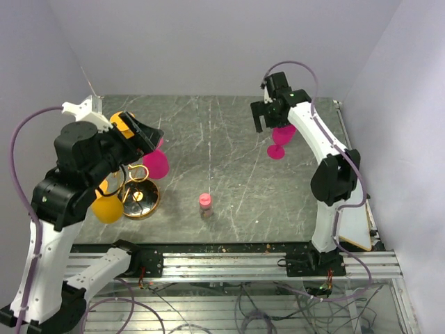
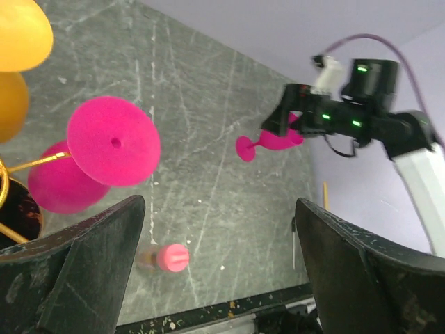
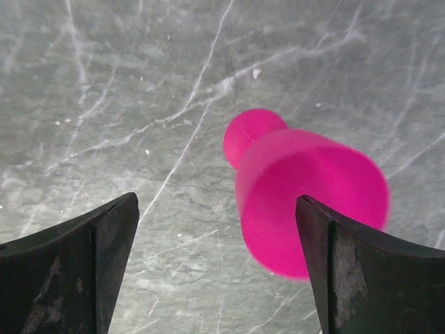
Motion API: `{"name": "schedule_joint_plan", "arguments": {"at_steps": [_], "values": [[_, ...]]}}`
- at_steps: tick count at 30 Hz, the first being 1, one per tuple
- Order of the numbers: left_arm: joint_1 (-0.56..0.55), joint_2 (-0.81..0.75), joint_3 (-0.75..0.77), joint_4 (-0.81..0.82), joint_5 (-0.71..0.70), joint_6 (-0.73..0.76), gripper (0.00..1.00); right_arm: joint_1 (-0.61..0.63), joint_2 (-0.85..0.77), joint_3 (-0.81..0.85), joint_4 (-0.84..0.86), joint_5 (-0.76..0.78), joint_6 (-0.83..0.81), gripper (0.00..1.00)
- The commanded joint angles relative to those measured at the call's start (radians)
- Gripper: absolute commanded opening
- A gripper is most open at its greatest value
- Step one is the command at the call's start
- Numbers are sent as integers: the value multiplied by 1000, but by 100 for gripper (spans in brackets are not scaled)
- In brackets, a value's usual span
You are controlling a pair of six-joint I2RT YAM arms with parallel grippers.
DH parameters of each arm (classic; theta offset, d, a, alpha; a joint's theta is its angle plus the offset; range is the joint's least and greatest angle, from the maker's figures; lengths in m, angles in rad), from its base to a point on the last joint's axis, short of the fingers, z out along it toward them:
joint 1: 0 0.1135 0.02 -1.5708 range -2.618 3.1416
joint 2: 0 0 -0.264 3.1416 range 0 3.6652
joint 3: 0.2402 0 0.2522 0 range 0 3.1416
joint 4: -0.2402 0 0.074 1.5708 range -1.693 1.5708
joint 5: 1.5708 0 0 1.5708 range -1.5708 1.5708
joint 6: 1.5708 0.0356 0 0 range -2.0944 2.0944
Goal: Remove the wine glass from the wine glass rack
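The gold wire wine glass rack (image 1: 141, 198) stands at the left of the table, and one gold arm shows in the left wrist view (image 2: 42, 161). A pink wine glass (image 1: 156, 163) hangs upside down on it, its round foot facing the left wrist camera (image 2: 113, 141). Orange glasses (image 1: 108, 207) hang there too. My left gripper (image 1: 154, 136) is open and empty just beside that pink glass (image 2: 219, 209). A second pink wine glass (image 1: 281, 139) stands upright, blurred, right at my open right gripper (image 1: 268, 122). It sits by the right finger (image 3: 375, 278), not clamped (image 3: 313, 202).
A small bottle with a pink cap (image 1: 205, 202) stands near the table's front middle and also shows in the left wrist view (image 2: 170, 257). The metal rail (image 1: 229, 261) runs along the near edge. Walls close in the table at the back and sides.
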State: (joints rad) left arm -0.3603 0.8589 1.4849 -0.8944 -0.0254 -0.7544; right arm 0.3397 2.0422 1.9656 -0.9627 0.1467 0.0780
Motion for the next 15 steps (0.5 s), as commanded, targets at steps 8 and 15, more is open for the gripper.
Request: {"name": "schedule_joint_plan", "arguments": {"at_steps": [8, 15], "values": [[1, 151, 53, -105, -176, -34, 95, 16, -354, -140, 139, -81, 86, 100], [1, 108, -22, -176, -308, -250, 89, 31, -480, -284, 251, -205, 112, 99]]}}
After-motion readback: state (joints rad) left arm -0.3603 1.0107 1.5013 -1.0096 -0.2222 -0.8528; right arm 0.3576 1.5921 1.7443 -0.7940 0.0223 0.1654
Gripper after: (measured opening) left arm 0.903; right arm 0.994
